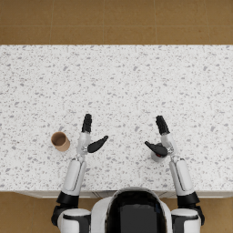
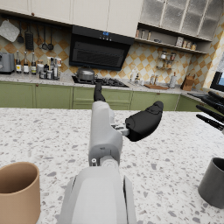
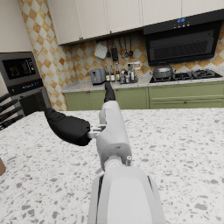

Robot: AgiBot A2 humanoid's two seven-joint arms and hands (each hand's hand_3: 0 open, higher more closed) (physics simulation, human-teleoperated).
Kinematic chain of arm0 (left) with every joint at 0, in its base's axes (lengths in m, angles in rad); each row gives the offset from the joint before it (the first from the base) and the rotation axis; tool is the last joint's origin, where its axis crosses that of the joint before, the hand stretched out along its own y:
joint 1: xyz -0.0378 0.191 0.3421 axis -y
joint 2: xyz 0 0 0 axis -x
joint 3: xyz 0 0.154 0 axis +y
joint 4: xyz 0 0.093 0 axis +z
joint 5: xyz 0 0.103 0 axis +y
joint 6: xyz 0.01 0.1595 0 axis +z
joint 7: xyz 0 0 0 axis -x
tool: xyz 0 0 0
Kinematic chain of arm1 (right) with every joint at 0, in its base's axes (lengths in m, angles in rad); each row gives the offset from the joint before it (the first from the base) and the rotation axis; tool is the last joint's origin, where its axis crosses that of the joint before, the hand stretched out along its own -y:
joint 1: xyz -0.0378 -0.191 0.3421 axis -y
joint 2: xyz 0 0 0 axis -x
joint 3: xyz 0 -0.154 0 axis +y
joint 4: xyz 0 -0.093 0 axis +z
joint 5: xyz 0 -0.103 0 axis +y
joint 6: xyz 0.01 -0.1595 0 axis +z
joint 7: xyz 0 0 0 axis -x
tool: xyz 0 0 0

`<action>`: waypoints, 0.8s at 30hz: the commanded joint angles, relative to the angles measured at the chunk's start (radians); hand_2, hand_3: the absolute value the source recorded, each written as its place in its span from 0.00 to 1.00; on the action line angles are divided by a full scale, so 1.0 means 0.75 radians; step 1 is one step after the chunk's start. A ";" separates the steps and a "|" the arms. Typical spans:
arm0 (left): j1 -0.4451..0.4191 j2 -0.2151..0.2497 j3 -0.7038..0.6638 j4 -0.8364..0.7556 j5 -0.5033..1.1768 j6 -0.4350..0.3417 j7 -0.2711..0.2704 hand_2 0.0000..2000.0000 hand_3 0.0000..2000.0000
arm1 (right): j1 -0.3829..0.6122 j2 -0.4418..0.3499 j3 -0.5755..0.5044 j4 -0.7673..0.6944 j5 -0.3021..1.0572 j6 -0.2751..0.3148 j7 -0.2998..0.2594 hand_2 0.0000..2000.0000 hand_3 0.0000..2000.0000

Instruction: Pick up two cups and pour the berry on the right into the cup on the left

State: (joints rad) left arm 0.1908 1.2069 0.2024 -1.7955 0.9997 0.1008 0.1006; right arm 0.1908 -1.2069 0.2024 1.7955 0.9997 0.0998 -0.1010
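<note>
Your left hand (image 1: 88, 136) and right hand (image 1: 161, 137) are hovering spread, holding nothing; brown cup (image 1: 60, 141) and grey cup (image 1: 158, 156) are standing near the counter's (image 1: 118, 82) front edge.

The countertop (image 1: 136, 77) was white, speckled grey; the left cup (image 1: 60, 141) on it was tan-brown; the right cup (image 1: 157, 157) was dark grey; both hands were black.

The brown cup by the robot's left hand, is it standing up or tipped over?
Standing up. The brown cup shows its round open mouth from above, and the left wrist view shows its straight wall upright on the counter.
</note>
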 commanded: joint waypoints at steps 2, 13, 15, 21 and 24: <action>0.000 0.000 0.000 0.000 0.000 0.000 0.000 0.00 0.00 | 0.000 0.000 0.000 0.000 0.000 0.000 0.000 0.00 0.00; 0.000 0.000 0.000 0.000 0.000 0.000 0.000 0.00 0.00 | 0.000 0.000 0.000 0.000 0.000 0.000 0.000 0.00 0.00; 0.002 0.001 0.040 0.022 0.000 0.000 0.000 0.00 0.00 | 0.002 -0.001 0.040 -0.022 0.000 0.000 0.000 0.00 0.00; -0.081 -0.008 -0.114 -0.049 0.000 -0.116 -0.116 0.00 0.00 | -0.096 0.030 0.038 0.058 0.000 -0.115 0.116 0.00 0.00; -0.160 -0.018 -0.201 -0.069 0.124 -0.128 -0.127 0.00 0.00 | -0.173 0.059 -0.018 0.126 0.125 -0.126 0.128 0.00 0.00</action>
State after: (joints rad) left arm 0.1054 1.2054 0.1036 -1.8282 1.1243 0.0036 0.0036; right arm 0.0972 -1.1862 0.2162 1.8505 1.1244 0.0036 -0.0036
